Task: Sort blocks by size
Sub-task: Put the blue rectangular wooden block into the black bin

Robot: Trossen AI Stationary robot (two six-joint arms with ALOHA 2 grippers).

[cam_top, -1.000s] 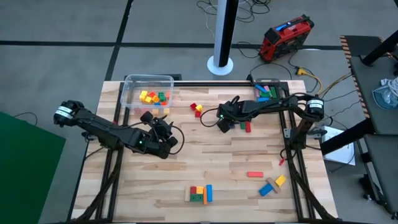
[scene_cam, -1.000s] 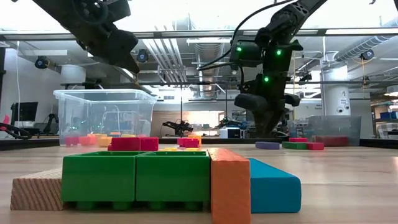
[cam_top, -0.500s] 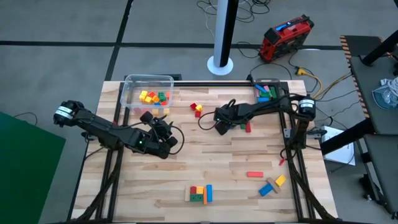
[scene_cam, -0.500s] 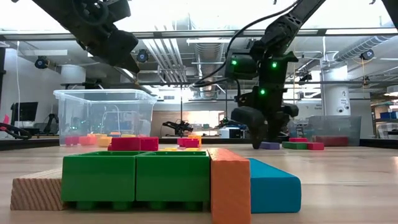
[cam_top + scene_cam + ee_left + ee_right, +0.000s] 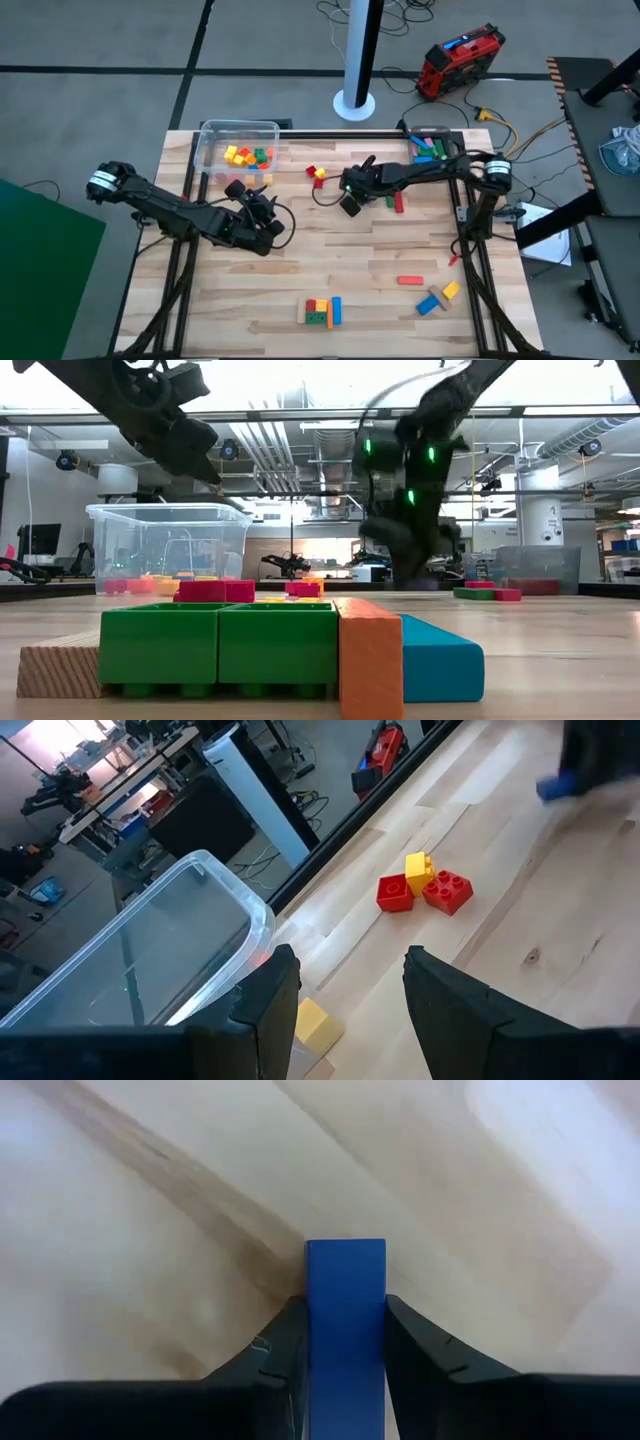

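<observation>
Right gripper (image 5: 345,1370) pinches a blue block (image 5: 345,1315) between its fingers, over the table (image 5: 330,260) centre near the red and yellow blocks (image 5: 316,174). I see the left gripper (image 5: 345,1010) spread, empty, beside the clear tub (image 5: 238,132).

Blocks (image 5: 321,311) lie scattered; one blue bar (image 5: 345,1330) (upright-looking) sits clamped between pincer fingers.

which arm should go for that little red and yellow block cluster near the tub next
Probably the left. Its gripper is open and empty, facing the red and yellow blocks. The right gripper is shut on a blue block.
</observation>
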